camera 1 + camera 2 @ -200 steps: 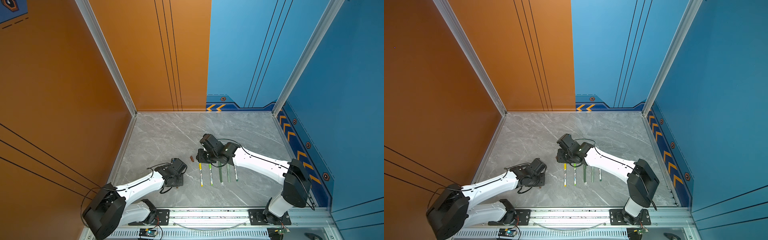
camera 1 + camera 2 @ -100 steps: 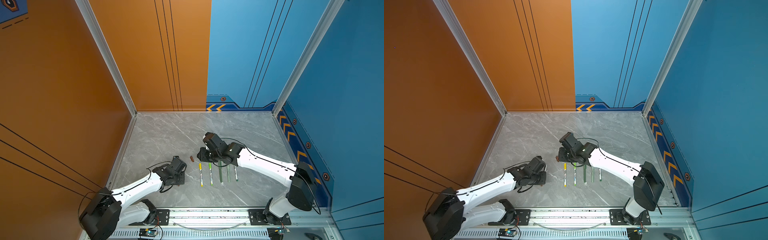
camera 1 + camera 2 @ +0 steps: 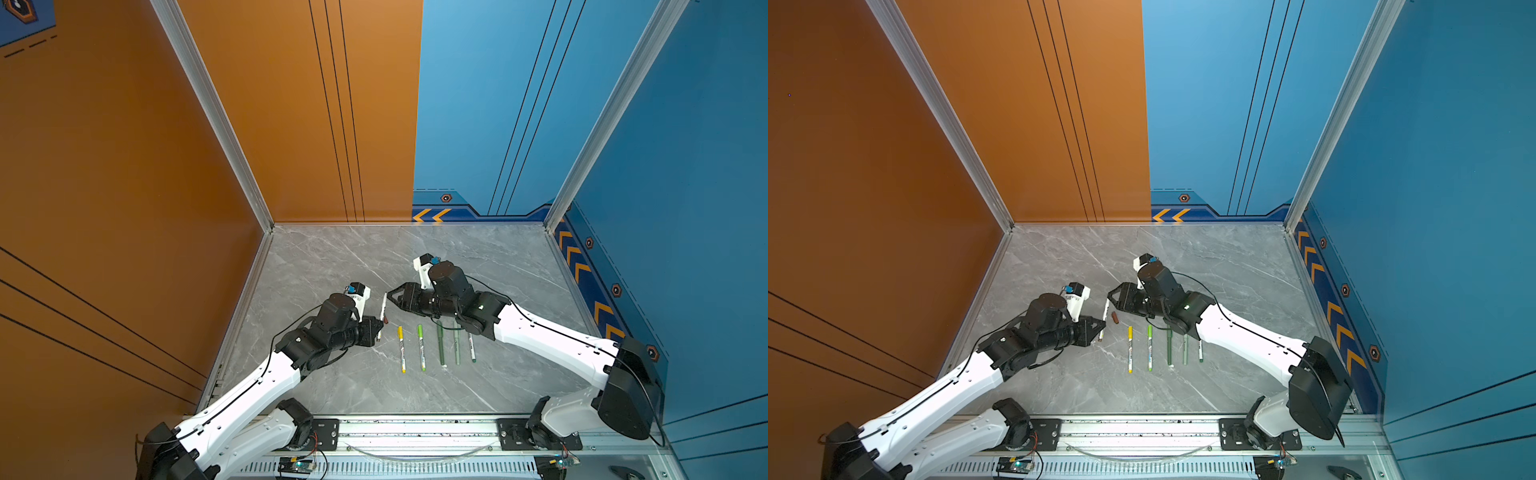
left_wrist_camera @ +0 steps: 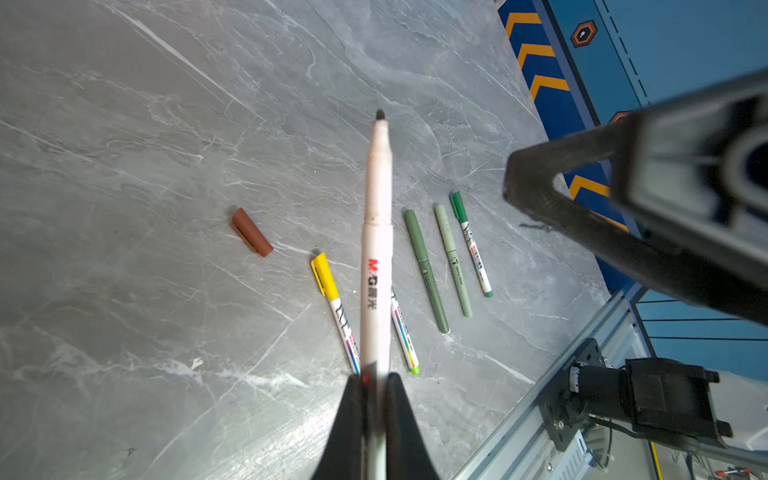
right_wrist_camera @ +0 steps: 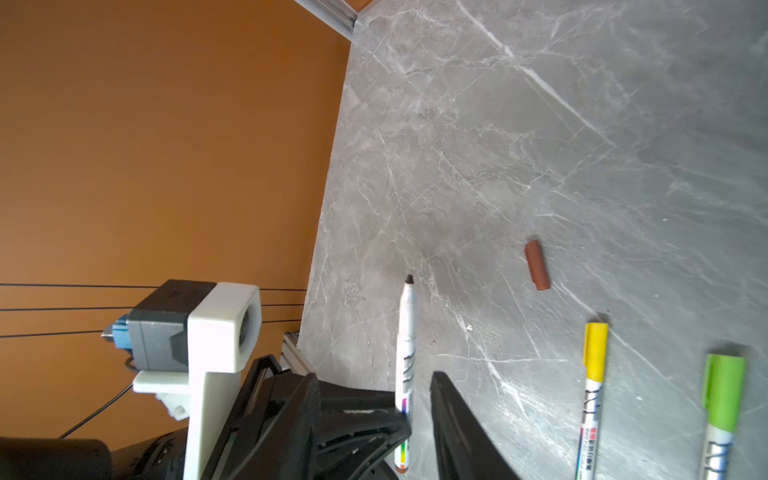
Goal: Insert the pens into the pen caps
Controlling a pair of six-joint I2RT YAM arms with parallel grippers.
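My left gripper (image 3: 379, 329) (image 3: 1101, 327) (image 4: 376, 380) is shut on the rear end of a white-barrelled pen (image 3: 382, 307) (image 3: 1105, 312) (image 4: 376, 257) (image 5: 406, 345). The pen is uncapped, its dark tip pointing away from the gripper. The brown pen cap (image 3: 1115, 318) (image 4: 251, 237) (image 5: 537, 264) lies alone on the table beside it. My right gripper (image 3: 390, 294) (image 3: 1111, 296) is open just behind the pen's tip. One of its fingers (image 5: 453, 419) stands a small gap away from the barrel.
Several capped pens lie in a row near the front: yellow (image 3: 401, 349), lime (image 3: 421, 347), dark olive (image 3: 439, 343), pale sage (image 3: 456, 347), green (image 3: 472, 347). The right forearm hangs over the row's far ends. An aluminium rail (image 3: 415, 428) borders the front; walls enclose the other sides.
My left arm has reached right and lifted, and its jaws have shut on the white pen. The right gripper's jaws have spread apart.
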